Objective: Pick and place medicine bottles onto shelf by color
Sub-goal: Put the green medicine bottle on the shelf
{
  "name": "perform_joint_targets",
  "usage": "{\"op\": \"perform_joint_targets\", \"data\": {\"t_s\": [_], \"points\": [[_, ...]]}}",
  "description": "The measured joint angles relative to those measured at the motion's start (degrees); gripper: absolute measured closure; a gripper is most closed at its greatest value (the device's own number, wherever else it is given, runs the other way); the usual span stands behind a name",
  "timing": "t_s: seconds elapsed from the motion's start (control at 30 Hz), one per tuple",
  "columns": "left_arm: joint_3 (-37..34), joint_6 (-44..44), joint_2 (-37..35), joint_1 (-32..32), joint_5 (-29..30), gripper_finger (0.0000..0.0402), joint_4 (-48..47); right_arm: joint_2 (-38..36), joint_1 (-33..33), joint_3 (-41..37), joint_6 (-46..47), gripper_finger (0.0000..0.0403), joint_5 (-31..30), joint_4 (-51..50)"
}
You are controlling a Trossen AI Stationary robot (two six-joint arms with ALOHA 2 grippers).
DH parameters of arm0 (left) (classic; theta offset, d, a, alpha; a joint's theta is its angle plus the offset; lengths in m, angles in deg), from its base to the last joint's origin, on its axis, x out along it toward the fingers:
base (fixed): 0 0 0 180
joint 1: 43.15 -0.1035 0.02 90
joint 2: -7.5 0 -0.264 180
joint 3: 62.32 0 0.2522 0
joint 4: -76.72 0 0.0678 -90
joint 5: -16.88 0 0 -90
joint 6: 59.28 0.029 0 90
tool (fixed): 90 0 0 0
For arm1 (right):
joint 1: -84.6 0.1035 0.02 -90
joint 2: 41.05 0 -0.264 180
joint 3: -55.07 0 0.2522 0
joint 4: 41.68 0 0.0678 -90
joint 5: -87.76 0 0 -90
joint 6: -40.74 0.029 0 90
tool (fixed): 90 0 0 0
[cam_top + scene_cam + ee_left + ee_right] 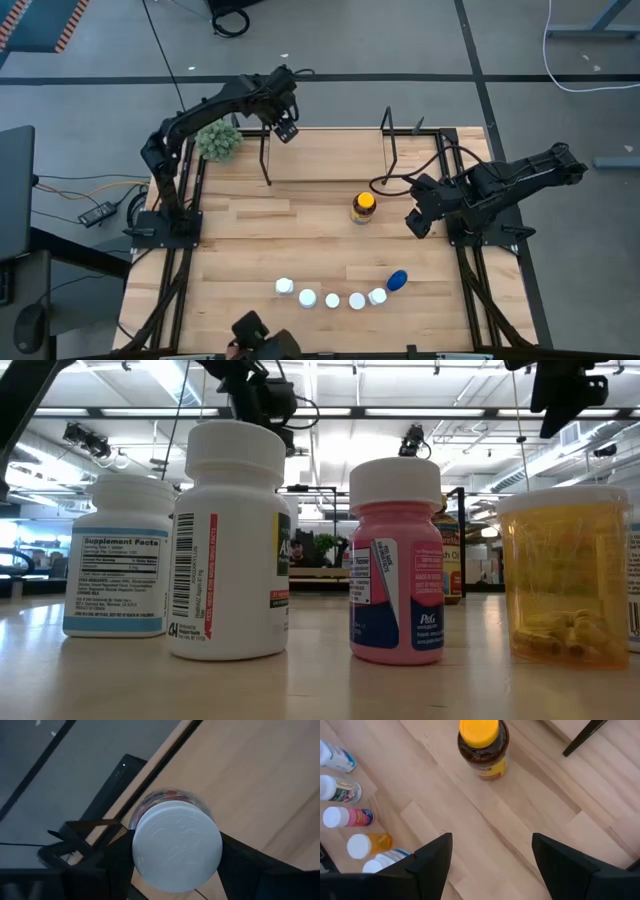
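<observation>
Up near the top centre of the high view, the left gripper (286, 128) is clamped on a white-capped bottle (176, 845) over the shelf (330, 155). Right gripper (491, 862), fingers apart, hovers beside the amber bottle (362, 208), centre-right.

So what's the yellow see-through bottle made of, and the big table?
The yellow see-through bottle looks like clear amber-tinted plastic, smooth and glossy: light passes through it and pills show at its bottom. It might be glass, though its thin walls suggest plastic. The table looks like light wood with a smooth slightly shiny finish: you can see joined planks and grain lines.
</observation>
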State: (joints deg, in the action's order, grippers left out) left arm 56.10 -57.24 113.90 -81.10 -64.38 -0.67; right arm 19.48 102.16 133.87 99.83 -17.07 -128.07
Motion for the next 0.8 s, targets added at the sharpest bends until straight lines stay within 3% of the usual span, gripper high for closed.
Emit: {"op": "perform_joint_targets", "data": {"t_s": [0.3,0.8], "points": [[0.0,5.8,4.9,-0.8,-1.9,0.0159,1.1,0.0,-0.2,0.0,1.2,0.0121,-0.2,0.0],[0.0,7.7,7.9,-3.1,-2.2,0.0157,4.0,0.0,-0.2,0.0,2.4,0.0121,-0.6,0.2]]}}
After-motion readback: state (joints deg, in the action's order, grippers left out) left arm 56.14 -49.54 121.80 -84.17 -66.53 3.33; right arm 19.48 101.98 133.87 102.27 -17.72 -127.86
